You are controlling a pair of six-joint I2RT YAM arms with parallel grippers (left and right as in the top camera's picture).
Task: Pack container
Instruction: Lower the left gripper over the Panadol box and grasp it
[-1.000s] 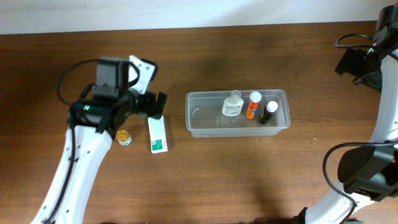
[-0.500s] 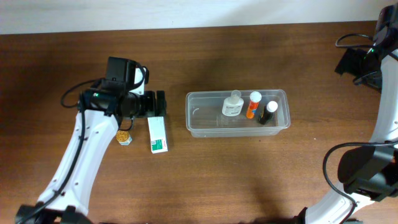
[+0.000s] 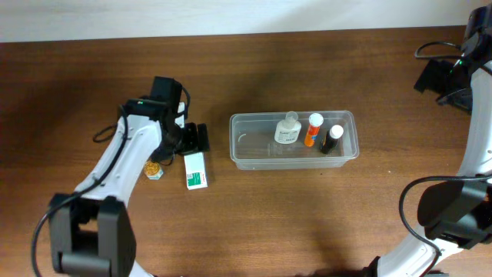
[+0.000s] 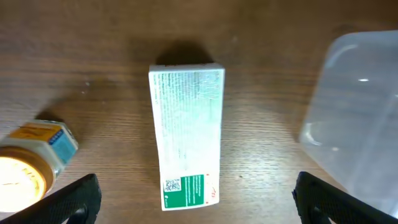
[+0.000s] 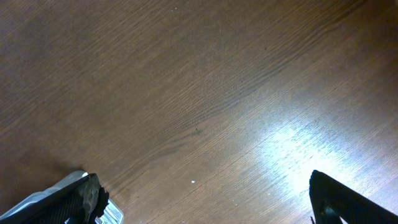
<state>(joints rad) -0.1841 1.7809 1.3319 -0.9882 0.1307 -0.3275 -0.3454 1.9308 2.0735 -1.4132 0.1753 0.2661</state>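
Brown wood table point(image 3: 307, 223). Clear container point(image 3: 250, 148) sits right of centre, long side across the table. Inside, toward its right half: pale bottle point(image 3: 287, 132), orange bottle point(image 3: 312, 131), dark bottle point(image 3: 331, 139). Left gripper point(image 3: 195, 141) hangs over the far end of a white-and-green box point(image 4: 186, 143), jaws spread wide, gripping nothing. Right gripper point(image 5: 205, 205) spread wide above bare wood. Small gold-lidded jar point(image 3: 153, 169) lies just left of the box.
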